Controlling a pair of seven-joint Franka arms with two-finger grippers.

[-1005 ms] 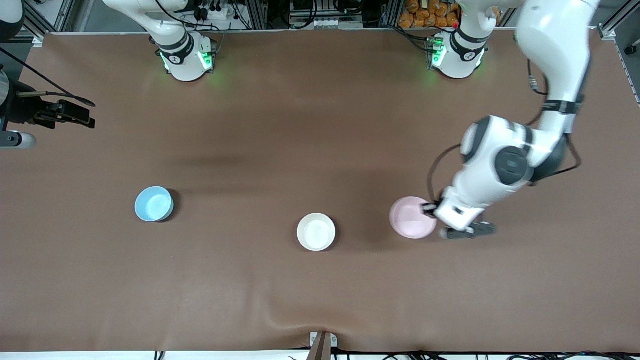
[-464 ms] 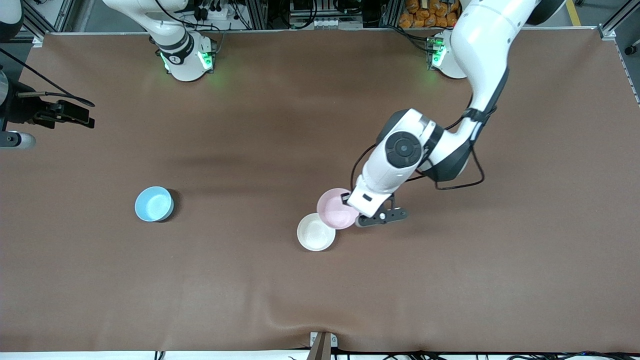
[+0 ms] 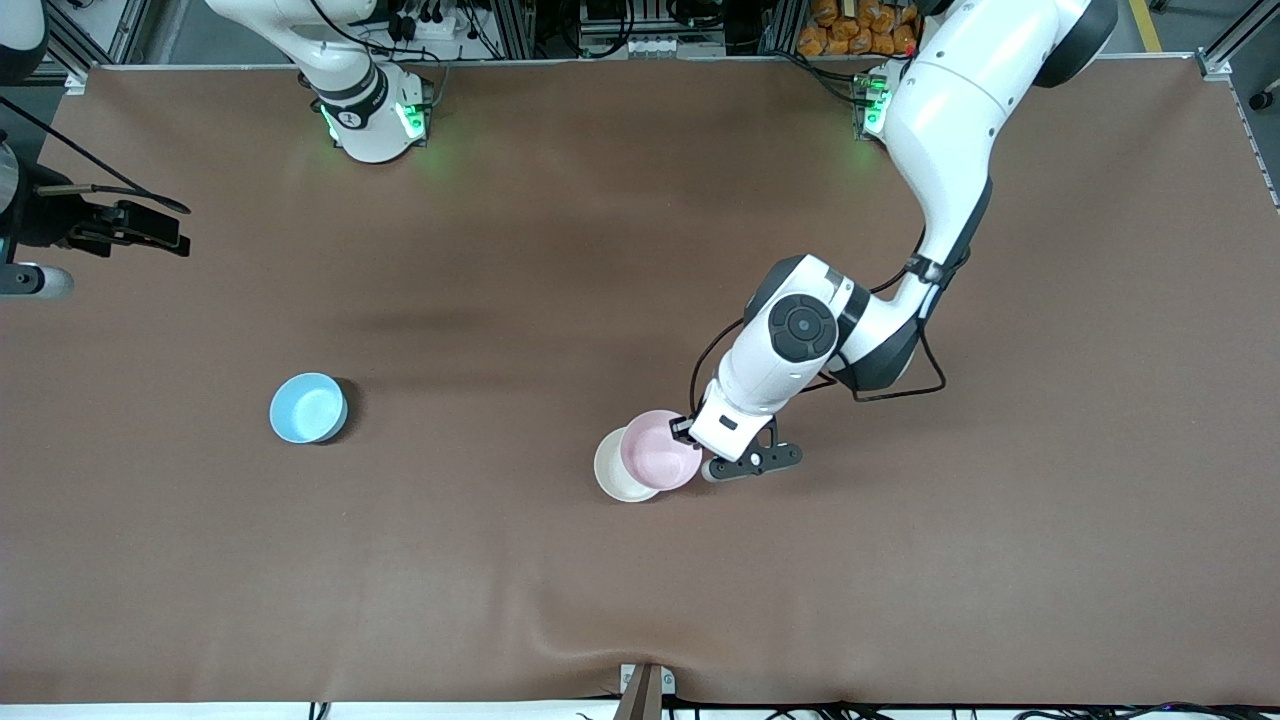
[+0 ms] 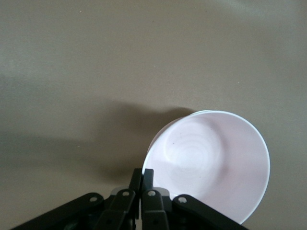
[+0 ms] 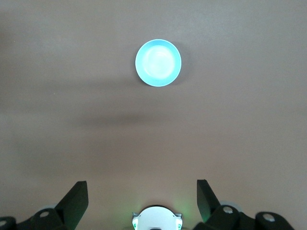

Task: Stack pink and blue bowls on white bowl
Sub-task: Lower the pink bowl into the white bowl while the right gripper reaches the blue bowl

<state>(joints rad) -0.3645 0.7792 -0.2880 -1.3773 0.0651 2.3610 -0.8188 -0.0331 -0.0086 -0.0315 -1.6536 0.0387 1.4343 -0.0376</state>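
At the edge of the front view toward the right arm's end of the table, the right gripper [image 3: 130,228] hangs over bare brown table [image 3: 500,600] with its fingers [image 5: 76,199] spread wide apart and nothing between them; this arm waits. Next comes the blue bowl [image 3: 308,407], upright on the cloth and alone, well apart from the other bowls and with open table all round its rim; the right wrist view shows it [image 5: 158,63] well clear of that gripper's fingers. Further along, near the middle, the white bowl [image 3: 612,475] sits on the table, mostly covered by the pink bowl [image 3: 658,449], which overlaps it off-centre toward the left arm's end, leaving only a crescent of white rim. Whether the pink bowl already rests inside the white one or hangs just above it is hard to tell. The left gripper [image 3: 700,440] is pinched together on the pink bowl's rim [image 4: 146,168], at the edge toward the left arm's end. Wide empty cloth lies nearer the front camera.
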